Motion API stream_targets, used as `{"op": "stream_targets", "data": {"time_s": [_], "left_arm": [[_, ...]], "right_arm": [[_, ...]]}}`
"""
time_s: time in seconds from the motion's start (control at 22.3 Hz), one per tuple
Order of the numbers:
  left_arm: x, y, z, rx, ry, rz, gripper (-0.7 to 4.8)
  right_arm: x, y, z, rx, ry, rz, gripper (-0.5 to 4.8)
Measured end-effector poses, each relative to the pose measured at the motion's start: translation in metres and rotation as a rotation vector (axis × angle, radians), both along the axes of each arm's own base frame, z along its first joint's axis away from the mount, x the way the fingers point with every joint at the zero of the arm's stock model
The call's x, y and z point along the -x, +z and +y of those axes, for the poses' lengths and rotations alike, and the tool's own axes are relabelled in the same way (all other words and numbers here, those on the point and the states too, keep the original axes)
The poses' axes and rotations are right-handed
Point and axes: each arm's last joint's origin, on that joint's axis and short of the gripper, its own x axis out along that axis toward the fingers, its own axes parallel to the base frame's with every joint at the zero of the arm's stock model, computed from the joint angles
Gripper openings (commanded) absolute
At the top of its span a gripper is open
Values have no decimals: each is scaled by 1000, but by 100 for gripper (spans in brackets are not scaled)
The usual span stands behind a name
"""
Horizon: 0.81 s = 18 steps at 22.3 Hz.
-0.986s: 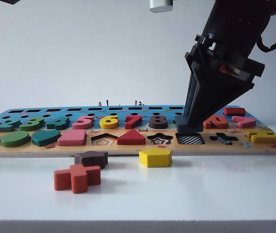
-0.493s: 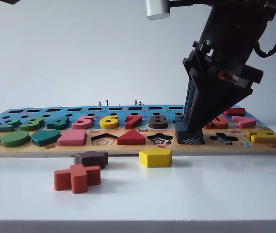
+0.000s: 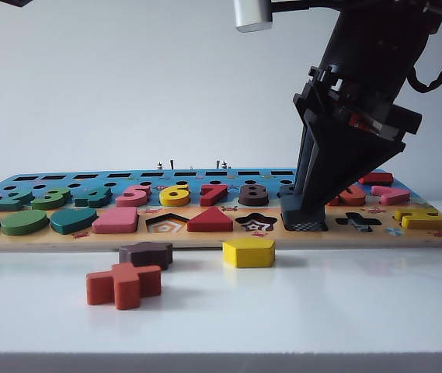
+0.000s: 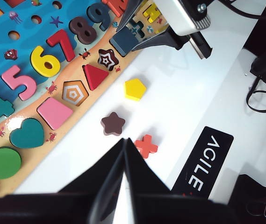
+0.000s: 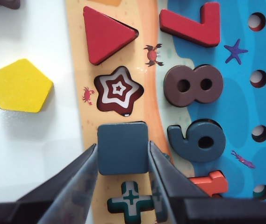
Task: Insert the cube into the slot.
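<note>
Plain white wall behind, glossy white table [image 3: 345, 311] in front, with plenty of bare surface on the near side and to the right of the loose pieces. The long wooden puzzle board [image 3: 205, 237] with its blue back half runs almost the full width of the exterior view, its front edge set back from the near table edge.

The right end effector [image 5: 122, 161] comes down steeply over the right half of the board, its fingers half open and clamped on two opposite sides of the flat dark navy square wooden cube [image 5: 122, 147] with rounded corners. The cube sits low over the checkered square slot [image 3: 304, 224], between the star-shaped cut-out [image 5: 118, 91] and the cross-shaped cut-out [image 5: 130, 199]; a strip of the checkered floor shows under it, and I can't tell if it's fully seated.

The left end effector [image 4: 123, 186] hangs above bare table off the board's front edge, fingers pressed together, holding nothing.

Loose on the table: an orange-red cross block [image 3: 124, 284], a yellow pentagon-ish block [image 3: 248, 252], and a dark brown star block [image 3: 146, 253].
</note>
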Motion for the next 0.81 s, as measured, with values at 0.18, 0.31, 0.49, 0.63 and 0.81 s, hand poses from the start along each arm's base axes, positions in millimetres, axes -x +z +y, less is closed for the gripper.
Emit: {"op": "stream_targets", "data": {"time_s": [0.18,0.31,0.49,0.63,0.81], "left_arm": [[0,0,0,0,0,0,20],[0,0,0,0,0,0,20],[0,0,0,0,0,0,20],[0,0,0,0,0,0,20],[0,0,0,0,0,0,20]], "right_arm": [[0,0,0,3,0,3,94],[0,0,0,3,0,3,94],[0,0,0,4,0,5,94],[0,-1,0,6,0,6,94],[0,-2,0,11,0,12,94]]}}
